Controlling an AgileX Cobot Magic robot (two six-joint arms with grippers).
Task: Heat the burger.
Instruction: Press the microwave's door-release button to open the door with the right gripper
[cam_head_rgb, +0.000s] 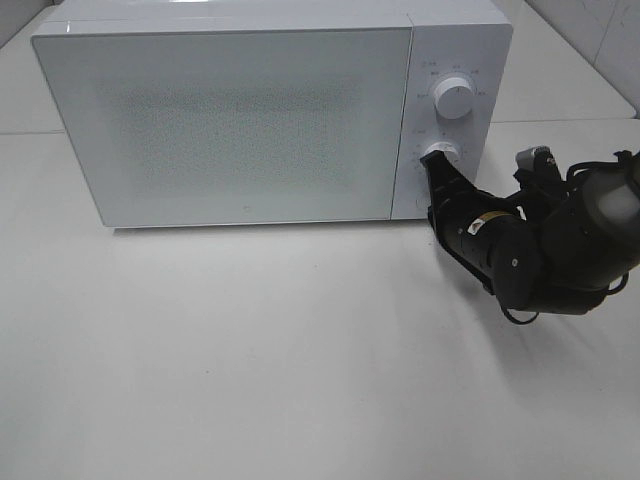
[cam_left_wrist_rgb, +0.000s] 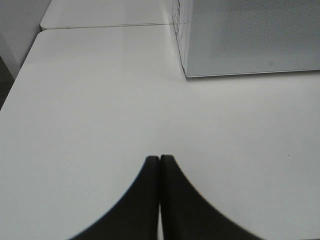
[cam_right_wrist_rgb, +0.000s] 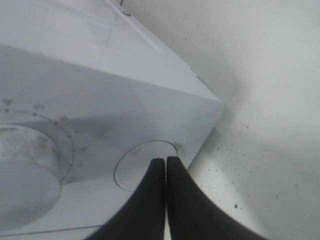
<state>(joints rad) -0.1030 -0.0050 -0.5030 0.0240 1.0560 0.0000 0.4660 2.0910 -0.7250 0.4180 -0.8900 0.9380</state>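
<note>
The burger is hidden from every view. The white microwave (cam_head_rgb: 240, 120) stands at the back of the table with its frosted door (cam_head_rgb: 225, 125) closed. My right gripper (cam_head_rgb: 436, 168) is shut and empty. Its tips rest against the lower knob on the control panel. In the right wrist view the right gripper (cam_right_wrist_rgb: 165, 161) touches a flat round button (cam_right_wrist_rgb: 142, 162) beside a large dial knob (cam_right_wrist_rgb: 25, 175). My left gripper (cam_left_wrist_rgb: 160, 158) is shut and empty, low over the bare table (cam_left_wrist_rgb: 100, 100), off the microwave's front corner (cam_left_wrist_rgb: 186, 74).
An upper knob (cam_head_rgb: 455, 97) sits above the lower one on the panel. The right arm's black body (cam_head_rgb: 540, 250) lies over the table (cam_head_rgb: 250, 350) to the right of the microwave. A table seam (cam_left_wrist_rgb: 100, 27) runs behind the left side.
</note>
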